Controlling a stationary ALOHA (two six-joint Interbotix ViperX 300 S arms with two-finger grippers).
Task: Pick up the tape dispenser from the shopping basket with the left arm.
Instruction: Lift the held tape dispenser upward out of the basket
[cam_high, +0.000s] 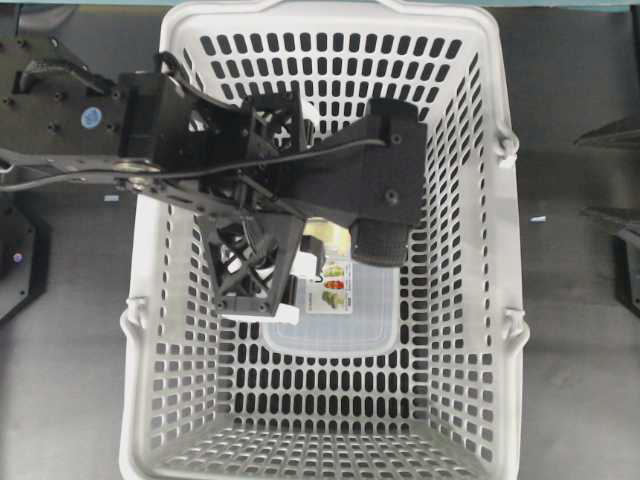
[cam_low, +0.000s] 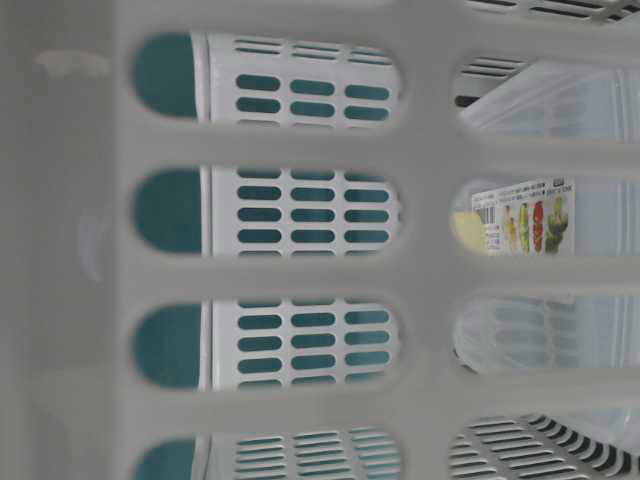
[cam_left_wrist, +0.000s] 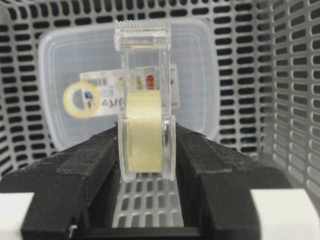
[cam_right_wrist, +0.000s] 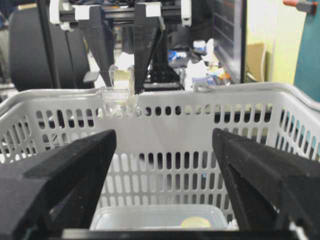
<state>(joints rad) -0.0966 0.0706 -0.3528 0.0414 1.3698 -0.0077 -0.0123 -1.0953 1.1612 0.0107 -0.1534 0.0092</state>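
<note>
The black left arm (cam_high: 200, 150) reaches in from the nine o'clock side of the overhead view, over the large light grey plastic shopping basket (cam_high: 500, 250) with its rows of oblong slots. Its lattice-framed left gripper (cam_left_wrist: 146, 150) is clamped on the small clear plastic tape dispenser (cam_left_wrist: 145, 100): in the left wrist view the two black padded fingers (cam_left_wrist: 90, 165) press against both flat sides of the end that carries the pale yellow tape ring, while the serrated cutter end points to twelve o'clock. From the right wrist view the dispenser (cam_right_wrist: 120, 87) hangs between the fingers at about the height of the basket's far rim, well above the floor. Below it, on the basket floor, lies a larger clear rectangular plastic box (cam_high: 350, 325) with a printed label; a second pale yellow tape ring (cam_left_wrist: 81, 99) shows at its nine o'clock side in the left wrist view. The right gripper (cam_right_wrist: 165, 170) stands with its black fingers spread wide, holding nothing.
</note>
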